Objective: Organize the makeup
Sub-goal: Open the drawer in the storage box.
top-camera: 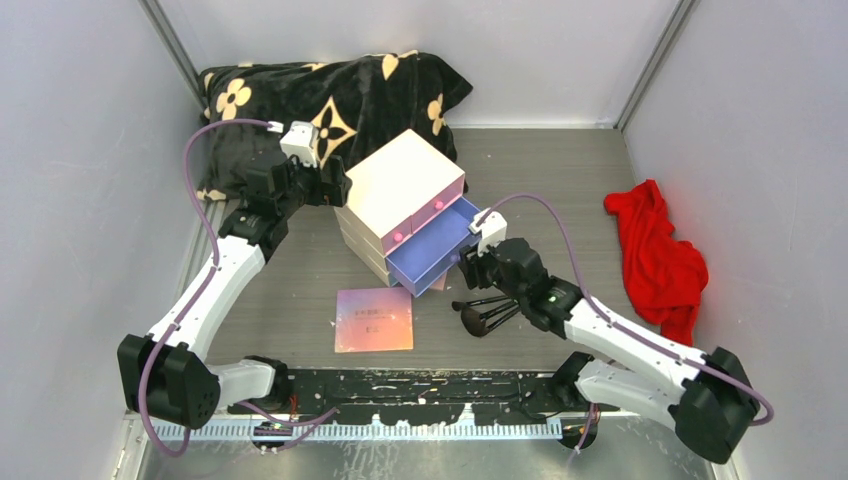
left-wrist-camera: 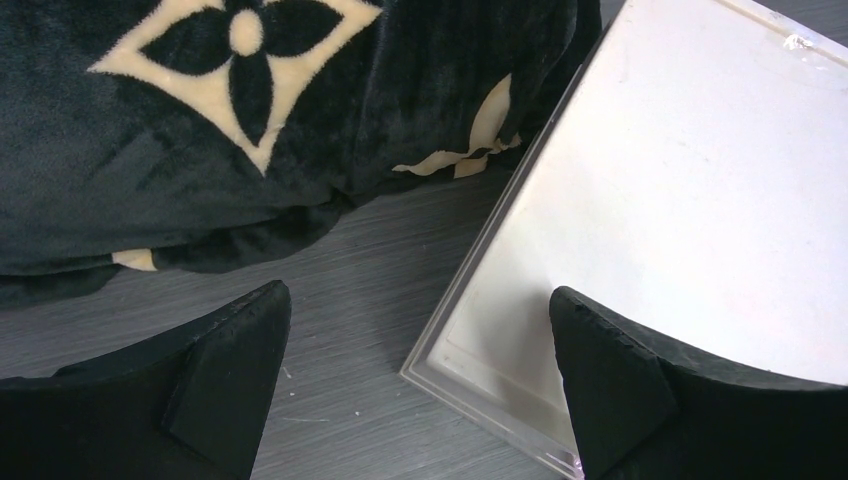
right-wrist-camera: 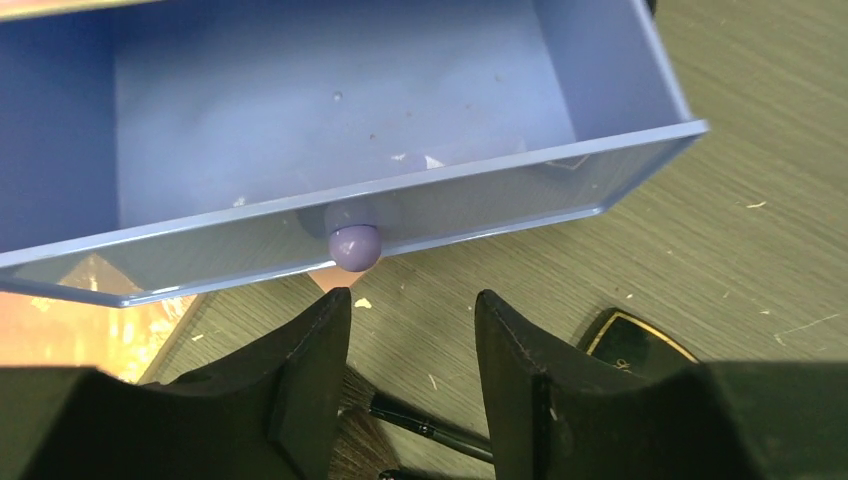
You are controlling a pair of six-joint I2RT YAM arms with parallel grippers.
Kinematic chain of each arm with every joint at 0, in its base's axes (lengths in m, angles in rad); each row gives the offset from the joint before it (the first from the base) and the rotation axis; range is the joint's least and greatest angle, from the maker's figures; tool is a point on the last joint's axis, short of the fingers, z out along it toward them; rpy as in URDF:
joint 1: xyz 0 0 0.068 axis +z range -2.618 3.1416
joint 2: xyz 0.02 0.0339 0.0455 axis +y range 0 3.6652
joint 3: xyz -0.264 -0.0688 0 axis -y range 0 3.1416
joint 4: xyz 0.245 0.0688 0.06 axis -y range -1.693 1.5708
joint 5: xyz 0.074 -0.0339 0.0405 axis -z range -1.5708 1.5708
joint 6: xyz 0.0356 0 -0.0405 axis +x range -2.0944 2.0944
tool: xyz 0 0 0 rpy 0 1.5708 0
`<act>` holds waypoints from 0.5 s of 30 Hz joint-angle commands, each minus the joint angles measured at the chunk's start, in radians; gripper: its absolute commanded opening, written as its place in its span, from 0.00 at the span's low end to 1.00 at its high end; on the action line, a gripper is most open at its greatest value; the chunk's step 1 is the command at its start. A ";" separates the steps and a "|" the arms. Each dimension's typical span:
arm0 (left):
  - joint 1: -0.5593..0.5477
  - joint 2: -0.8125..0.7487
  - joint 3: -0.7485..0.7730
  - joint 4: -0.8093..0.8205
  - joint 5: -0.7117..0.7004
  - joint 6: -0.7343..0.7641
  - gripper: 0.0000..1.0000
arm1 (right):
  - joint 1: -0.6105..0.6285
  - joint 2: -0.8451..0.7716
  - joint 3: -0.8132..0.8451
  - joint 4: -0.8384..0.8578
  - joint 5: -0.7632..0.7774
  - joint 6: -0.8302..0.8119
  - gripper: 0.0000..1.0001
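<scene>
right fingers [right-wrist-camera: 300,390] apart over black-handled brushes [right-wrist-camera: 425,425], iridescent pink palette [top-camera: 374,320] nearby

Cream box [top-camera: 400,180] at centre, blue drawer [top-camera: 422,274] pulled out (pink ones shut). Black flowered blanket [top-camera: 330,90] bunched behind it, far left. Red cloth [top-camera: 660,255] crumpled on the table [top-camera: 560,170], well apart, right side.

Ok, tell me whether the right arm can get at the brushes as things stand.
Probably yes: the brushes lie uncovered just beneath the right gripper, whose jaws are parted and empty.
</scene>
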 commanded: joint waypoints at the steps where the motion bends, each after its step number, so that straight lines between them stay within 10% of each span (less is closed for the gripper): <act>1: 0.001 0.001 0.000 -0.074 -0.047 0.038 1.00 | -0.004 -0.103 0.042 -0.039 0.027 0.017 0.54; 15: 0.000 -0.147 -0.126 -0.147 -0.129 -0.170 1.00 | 0.003 -0.244 -0.107 -0.042 -0.114 0.176 0.53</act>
